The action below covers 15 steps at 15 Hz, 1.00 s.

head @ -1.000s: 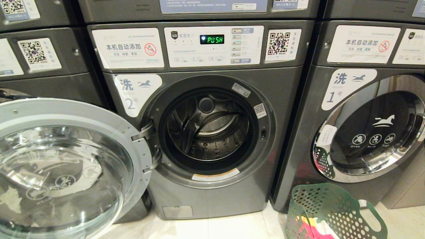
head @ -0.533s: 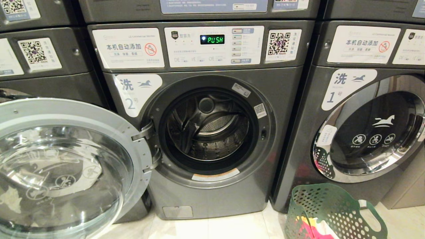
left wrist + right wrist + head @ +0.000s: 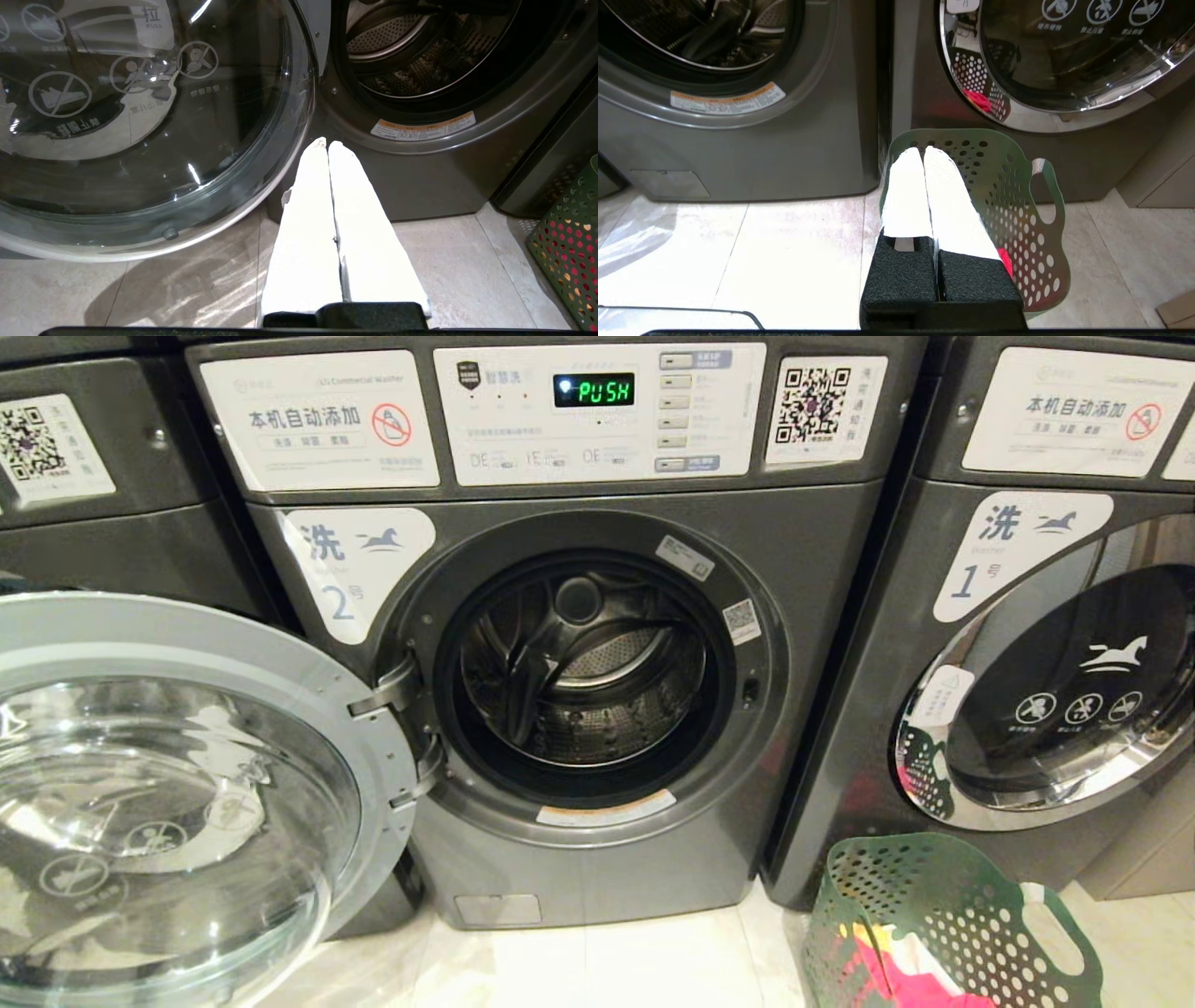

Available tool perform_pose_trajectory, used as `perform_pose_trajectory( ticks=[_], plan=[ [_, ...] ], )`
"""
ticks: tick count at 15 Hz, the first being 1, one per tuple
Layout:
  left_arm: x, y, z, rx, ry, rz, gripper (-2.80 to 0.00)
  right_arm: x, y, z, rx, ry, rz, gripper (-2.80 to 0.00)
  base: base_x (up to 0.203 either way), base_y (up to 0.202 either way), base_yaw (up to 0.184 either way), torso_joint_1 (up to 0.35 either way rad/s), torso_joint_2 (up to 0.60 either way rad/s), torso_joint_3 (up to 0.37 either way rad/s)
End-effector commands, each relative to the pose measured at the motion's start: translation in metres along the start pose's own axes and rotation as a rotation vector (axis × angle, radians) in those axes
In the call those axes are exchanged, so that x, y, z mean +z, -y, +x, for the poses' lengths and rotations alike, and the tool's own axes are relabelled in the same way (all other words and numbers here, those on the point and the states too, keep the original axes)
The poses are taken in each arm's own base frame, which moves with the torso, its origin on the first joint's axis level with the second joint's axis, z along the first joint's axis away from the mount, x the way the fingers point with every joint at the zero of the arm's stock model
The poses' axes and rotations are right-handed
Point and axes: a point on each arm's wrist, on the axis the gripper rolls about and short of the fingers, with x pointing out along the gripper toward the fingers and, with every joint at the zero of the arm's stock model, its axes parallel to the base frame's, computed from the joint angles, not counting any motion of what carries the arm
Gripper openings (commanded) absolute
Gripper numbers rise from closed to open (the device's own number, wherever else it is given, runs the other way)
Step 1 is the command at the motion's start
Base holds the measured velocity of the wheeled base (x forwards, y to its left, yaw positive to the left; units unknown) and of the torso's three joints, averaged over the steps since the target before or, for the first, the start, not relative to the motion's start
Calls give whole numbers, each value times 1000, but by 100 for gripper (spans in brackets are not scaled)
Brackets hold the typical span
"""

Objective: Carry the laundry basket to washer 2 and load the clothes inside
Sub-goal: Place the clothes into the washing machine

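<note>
Head view: washer 2 [image 3: 579, 691] stands straight ahead with its door [image 3: 177, 793] swung fully open to the left and the drum bare. The basket [image 3: 943, 924] sits on the floor at lower right, just before washer 1 [image 3: 1046, 691], with the clothes [image 3: 910, 975] inside it. Neither arm shows here. By my reading the carrying is done and loading has not begun; the next move calls for a reach down into the basket for a garment.

Left wrist view: the left pincer [image 3: 327, 143] is pressed together and empty, low over the floor, near the door's rim and the washer's front. The door closes off the left side, so room is tight there.

Right wrist view: the right pincer [image 3: 916, 150] is also pressed together and empty, hanging over the basket's near rim. It must spread before it can take cloth. Bare floor lies open between basket and drum mouth, and the basket's tall wall is the edge to clear.
</note>
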Motion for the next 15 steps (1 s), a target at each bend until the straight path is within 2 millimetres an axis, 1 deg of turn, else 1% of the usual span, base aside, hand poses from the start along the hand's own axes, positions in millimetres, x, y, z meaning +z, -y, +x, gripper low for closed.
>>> perform_pose_trajectory(
  ticks=[1,15],
  plan=[
    [-2,0,1,1,-8,-1,-280,-2,0,1,1,-9,0,-280,0,0,0,2,2,-203],
    [-2,0,1,2,-10,0,-280,-2,0,1,-2,-9,0,-280,0,0,0,3,5,-201]
  ],
)
